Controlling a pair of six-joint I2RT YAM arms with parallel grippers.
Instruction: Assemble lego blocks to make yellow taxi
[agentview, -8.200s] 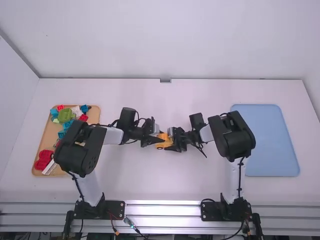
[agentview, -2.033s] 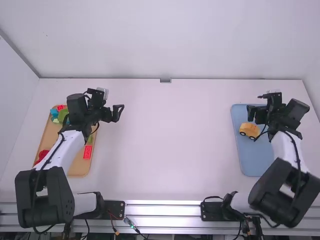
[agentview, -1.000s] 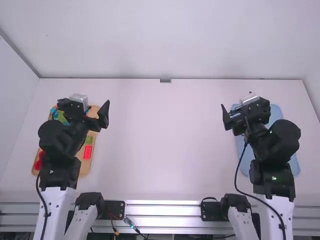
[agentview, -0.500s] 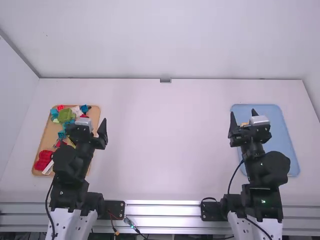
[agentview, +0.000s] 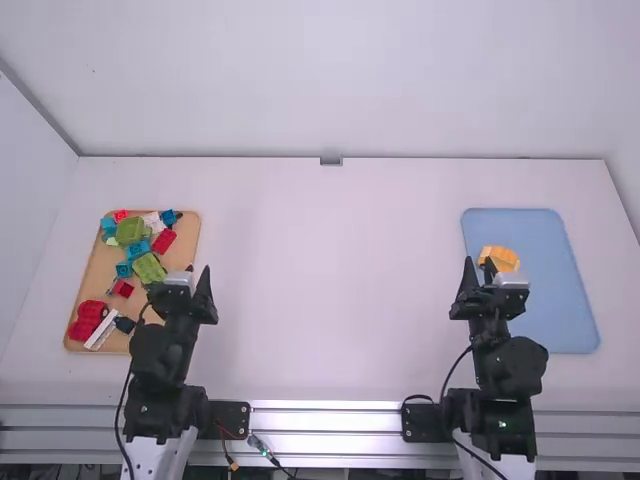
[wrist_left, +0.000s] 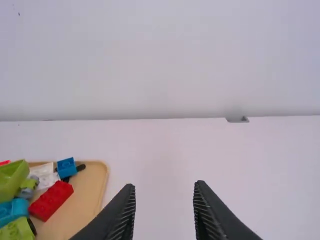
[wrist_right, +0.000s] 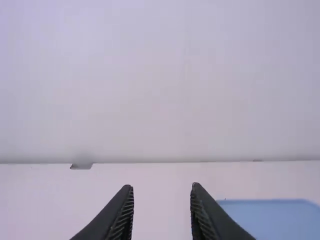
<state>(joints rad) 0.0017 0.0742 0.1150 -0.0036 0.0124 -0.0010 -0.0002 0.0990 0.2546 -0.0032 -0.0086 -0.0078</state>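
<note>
The yellow taxi (agentview: 499, 257) rests on the upper left part of the blue tray (agentview: 545, 310), partly hidden by my right gripper (agentview: 478, 266). That gripper is folded back near the tray's left side, open and holding nothing; its tips in the right wrist view (wrist_right: 162, 189) stand apart. My left gripper (agentview: 198, 275) is at the right edge of the wooden tray (agentview: 92, 270), and in the left wrist view (wrist_left: 165, 187) its fingers are spread with nothing between them.
The wooden tray holds a red brick (agentview: 164, 241), a green block (agentview: 131, 230), blue bricks (agentview: 138, 248), a red piece (agentview: 90, 311) and a white strip (agentview: 101, 330). A small grey fitting (agentview: 330, 161) sits at the table's back edge.
Eight seconds ago both grippers were together at the yellow taxi mid-table; two seconds ago it lay on the blue tray beside my right gripper. Since then both arms have folded back toward their bases.
</note>
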